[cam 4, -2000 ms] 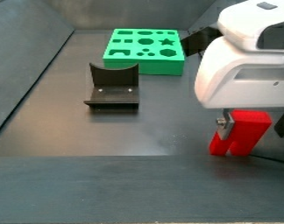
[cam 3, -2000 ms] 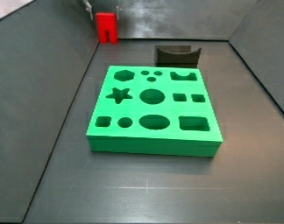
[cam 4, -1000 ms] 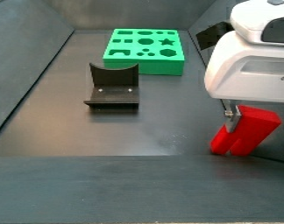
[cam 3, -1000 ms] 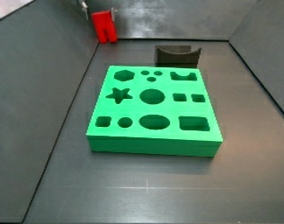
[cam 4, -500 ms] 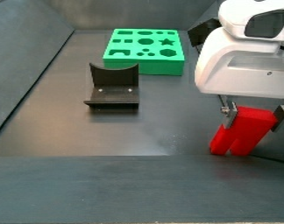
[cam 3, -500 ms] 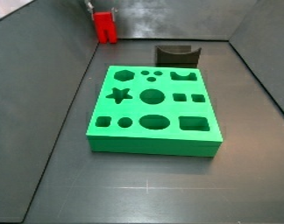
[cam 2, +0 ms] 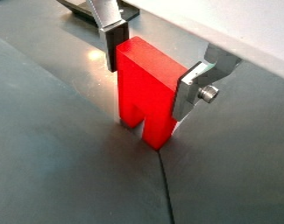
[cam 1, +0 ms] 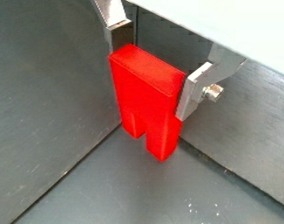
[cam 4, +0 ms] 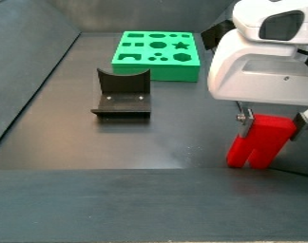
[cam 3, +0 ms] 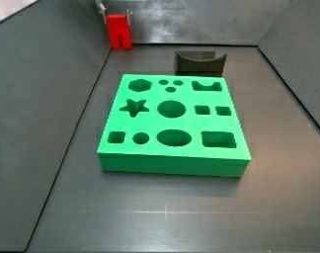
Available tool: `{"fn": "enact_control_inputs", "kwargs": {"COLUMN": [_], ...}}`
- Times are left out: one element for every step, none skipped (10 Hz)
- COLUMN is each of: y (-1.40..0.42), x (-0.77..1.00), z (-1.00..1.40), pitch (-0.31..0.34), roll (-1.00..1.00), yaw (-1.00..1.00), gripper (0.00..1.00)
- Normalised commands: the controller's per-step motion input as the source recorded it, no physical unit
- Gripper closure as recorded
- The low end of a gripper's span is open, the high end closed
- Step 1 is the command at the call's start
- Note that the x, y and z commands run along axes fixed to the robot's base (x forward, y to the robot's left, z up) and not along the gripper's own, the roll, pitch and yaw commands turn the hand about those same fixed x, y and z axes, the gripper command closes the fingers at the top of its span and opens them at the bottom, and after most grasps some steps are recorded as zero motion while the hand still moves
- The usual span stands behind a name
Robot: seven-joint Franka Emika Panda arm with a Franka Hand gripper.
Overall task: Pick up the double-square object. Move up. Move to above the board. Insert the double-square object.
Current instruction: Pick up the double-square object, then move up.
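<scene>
The double-square object [cam 4: 262, 142] is a red block with two legs. It stands tilted on the dark floor in a corner by the walls, and it also shows in a side view [cam 3: 118, 30]. My gripper [cam 4: 272, 117] is over it with a finger on each side. In both wrist views the gripper [cam 1: 155, 72] [cam 2: 149, 79] has its silver fingers [cam 2: 189, 92] pressed against the sides of the block [cam 1: 151, 96] [cam 2: 145, 87]. The green board [cam 3: 176, 164] [cam 4: 154, 74] lies flat some way off, its cut-outs empty.
The dark fixture [cam 3: 200, 62] [cam 4: 123, 95] stands on the floor beside the board. Grey walls [cam 3: 50, 109] enclose the floor, and the block sits close to a wall corner [cam 1: 62, 105].
The block remains tilted between the fingers, with its legs still on the floor. The gripper body has shifted slightly. The board and fixture have not moved.
</scene>
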Motion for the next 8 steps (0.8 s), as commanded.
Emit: {"fn": "enact_control_inputs", "kwargs": {"y": [0.00,0.00,0.00,0.00,0.00,0.05,0.04,0.02], "x": [0.00,0.00,0.00,0.00,0.00,-0.05,-0.05,-0.03], "z": [0.00,0.00,0.00,0.00,0.83,0.79,0.69,0.52], "pitch": [0.000,0.000,0.000,0.000,0.000,0.026,0.047,0.061], "roll": [0.00,0.00,0.00,0.00,0.00,0.00,0.00,0.01], "yaw": [0.00,0.00,0.00,0.00,0.00,0.03,0.02,0.01], "gripper": [1.00,1.00,1.00,1.00,1.00,1.00,1.00,1.00]}}
